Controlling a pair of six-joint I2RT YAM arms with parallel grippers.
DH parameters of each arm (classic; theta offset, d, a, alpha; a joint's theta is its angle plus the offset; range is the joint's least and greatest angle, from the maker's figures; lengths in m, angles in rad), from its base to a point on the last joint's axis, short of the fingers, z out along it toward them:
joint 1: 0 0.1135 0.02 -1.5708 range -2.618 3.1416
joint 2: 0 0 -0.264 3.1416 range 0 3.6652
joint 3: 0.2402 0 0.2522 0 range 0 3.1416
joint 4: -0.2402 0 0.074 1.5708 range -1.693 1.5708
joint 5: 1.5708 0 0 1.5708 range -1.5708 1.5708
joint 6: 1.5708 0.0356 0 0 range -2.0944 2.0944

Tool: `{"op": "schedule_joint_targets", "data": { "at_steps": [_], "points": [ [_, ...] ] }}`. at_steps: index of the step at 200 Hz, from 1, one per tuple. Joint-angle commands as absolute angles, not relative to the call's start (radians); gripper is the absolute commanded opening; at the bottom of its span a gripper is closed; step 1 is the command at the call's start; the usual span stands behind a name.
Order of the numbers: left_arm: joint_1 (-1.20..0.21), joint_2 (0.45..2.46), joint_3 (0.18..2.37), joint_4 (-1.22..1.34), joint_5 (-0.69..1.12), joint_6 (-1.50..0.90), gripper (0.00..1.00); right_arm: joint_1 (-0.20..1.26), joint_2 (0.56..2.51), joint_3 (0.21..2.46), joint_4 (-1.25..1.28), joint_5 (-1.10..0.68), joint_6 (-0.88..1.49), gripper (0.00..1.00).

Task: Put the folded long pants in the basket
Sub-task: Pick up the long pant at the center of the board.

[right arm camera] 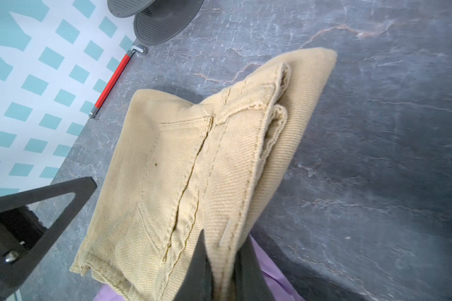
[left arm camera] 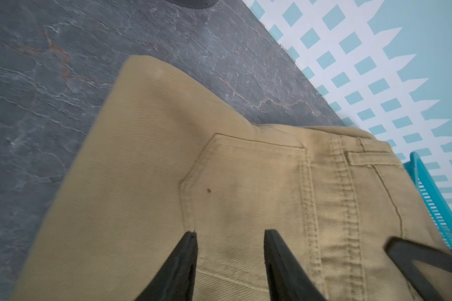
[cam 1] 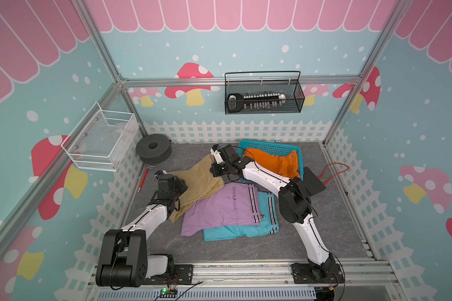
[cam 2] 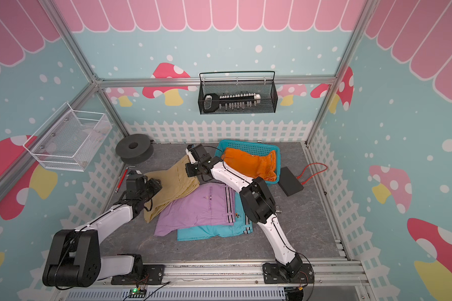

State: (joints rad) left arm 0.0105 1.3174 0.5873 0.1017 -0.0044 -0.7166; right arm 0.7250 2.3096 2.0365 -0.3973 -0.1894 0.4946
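Right gripper (right arm camera: 219, 250): clamped on the folded edge of the khaki pants (cam 1: 196, 182).
Left gripper (left arm camera: 230, 232): jaws apart over the same pants, gripping nothing.
Basket (cam 1: 269, 147): far right, orange pants (cam 1: 272, 161) inside, khaki pants just left of it.

Orange pants (cam 1: 272, 163), plain and bright, against the teal-blue lattice of the basket (cam 1: 269, 146)! Khaki pants (left arm camera: 219, 169), solid tan with matching stitching. Lilac pants (cam 1: 219, 208) and turquoise pants (cam 1: 240, 230), each with a black-and-white striped waistband. The surface (cam 1: 324, 221) is dark grey, veined pale like slate. A red tool (right arm camera: 112, 78) with silver ends, a charcoal spool (cam 1: 153, 148), a black mesh basket (cam 1: 295, 104), a white wire basket (cam 1: 99, 146). Walls (cam 1: 415, 130): aqua, white dots, red and pink mushrooms on yellow stems, white picket fence.
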Motion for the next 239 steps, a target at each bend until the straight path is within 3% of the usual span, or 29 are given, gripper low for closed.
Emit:
{"op": "schedule_joint_targets", "data": {
  "at_steps": [1,94,189,239],
  "points": [
    [0.047,1.332,0.581,0.065,-0.056,-0.741,0.46,0.705,2.276,2.027,-0.394,-0.151,0.447,0.0],
    [0.127,1.529,0.654,-0.042,-0.011,-0.828,0.47,0.667,2.29,2.029,-0.387,-0.176,0.437,0.0],
    [0.127,1.525,0.662,-0.095,-0.136,-0.855,0.46,0.657,2.296,1.998,-0.382,-0.198,0.44,0.0],
    [0.101,1.607,0.692,-0.101,-0.087,-0.83,0.44,0.654,2.284,1.987,-0.377,-0.206,0.439,0.0]
  ]
}}
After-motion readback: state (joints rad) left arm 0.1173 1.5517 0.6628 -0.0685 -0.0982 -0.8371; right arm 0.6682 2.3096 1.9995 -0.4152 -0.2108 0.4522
